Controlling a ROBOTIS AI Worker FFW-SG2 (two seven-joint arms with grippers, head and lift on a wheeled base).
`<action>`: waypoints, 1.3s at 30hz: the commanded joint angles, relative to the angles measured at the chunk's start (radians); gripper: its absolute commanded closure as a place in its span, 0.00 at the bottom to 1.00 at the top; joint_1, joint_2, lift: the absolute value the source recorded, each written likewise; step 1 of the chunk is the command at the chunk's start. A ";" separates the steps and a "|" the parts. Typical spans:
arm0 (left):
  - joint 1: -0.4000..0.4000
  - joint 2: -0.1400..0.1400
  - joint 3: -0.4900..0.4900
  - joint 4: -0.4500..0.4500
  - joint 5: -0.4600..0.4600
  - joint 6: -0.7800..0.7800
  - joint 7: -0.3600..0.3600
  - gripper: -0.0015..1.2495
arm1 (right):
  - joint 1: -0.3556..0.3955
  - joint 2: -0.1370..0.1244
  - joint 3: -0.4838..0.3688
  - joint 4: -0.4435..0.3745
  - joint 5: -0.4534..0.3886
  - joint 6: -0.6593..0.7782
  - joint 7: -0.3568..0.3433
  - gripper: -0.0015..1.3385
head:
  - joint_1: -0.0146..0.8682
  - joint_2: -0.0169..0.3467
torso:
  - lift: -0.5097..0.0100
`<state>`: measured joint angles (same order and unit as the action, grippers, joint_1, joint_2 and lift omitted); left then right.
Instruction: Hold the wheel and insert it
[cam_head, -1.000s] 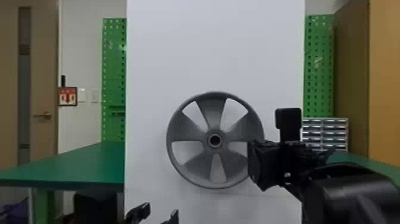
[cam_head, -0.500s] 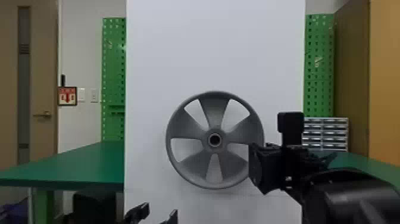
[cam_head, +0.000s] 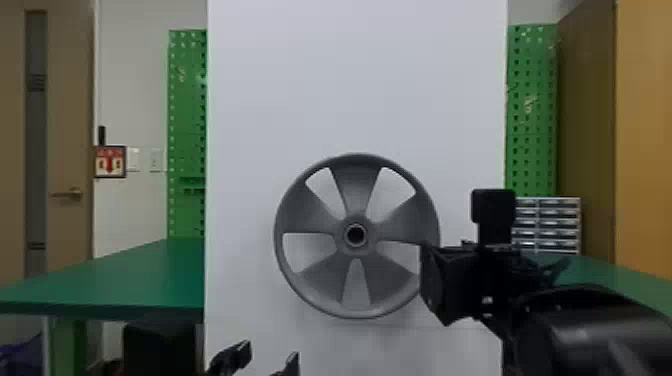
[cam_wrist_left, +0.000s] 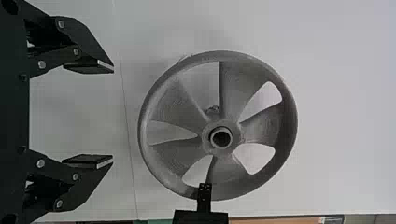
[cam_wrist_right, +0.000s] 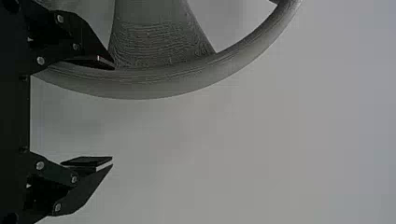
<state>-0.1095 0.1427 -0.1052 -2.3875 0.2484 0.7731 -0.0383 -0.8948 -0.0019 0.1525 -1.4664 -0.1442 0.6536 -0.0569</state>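
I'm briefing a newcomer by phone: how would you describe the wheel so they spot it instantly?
Find the tall white panel in the head view's middle. The wheel is upright before its lower half. Grey, round and five-spoked, it stands out from the nearby black right arm.

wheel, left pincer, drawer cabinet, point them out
Wheel (cam_head: 356, 190): head view, on its top spoke.
Left pincer (cam_wrist_left: 113, 115): left wrist view, midway between the open fingertips.
Drawer cabinet (cam_head: 556, 223): head view, on a drawer front.

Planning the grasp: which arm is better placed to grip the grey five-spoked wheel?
Right, likely: its open black two-fingered gripper is at the right side of the wheel. The open left gripper shows lower, below the wheel.
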 joint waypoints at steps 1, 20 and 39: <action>-0.001 0.000 -0.001 0.001 -0.001 0.000 0.000 0.44 | 0.000 0.003 0.002 0.000 -0.008 -0.003 0.000 0.34 | 0.02 0.35 | 0.06; -0.001 0.000 -0.002 -0.001 -0.003 0.002 0.000 0.44 | -0.003 0.003 0.006 0.008 -0.021 -0.018 0.029 0.00 | 0.02 0.35 | 0.06; 0.001 0.000 0.002 -0.001 -0.003 0.000 0.000 0.44 | 0.014 0.003 0.016 -0.012 -0.034 -0.023 0.029 0.00 | 0.02 0.35 | 0.06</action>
<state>-0.1102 0.1426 -0.1047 -2.3873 0.2454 0.7735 -0.0383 -0.8913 -0.0015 0.1621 -1.4615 -0.1711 0.6304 -0.0276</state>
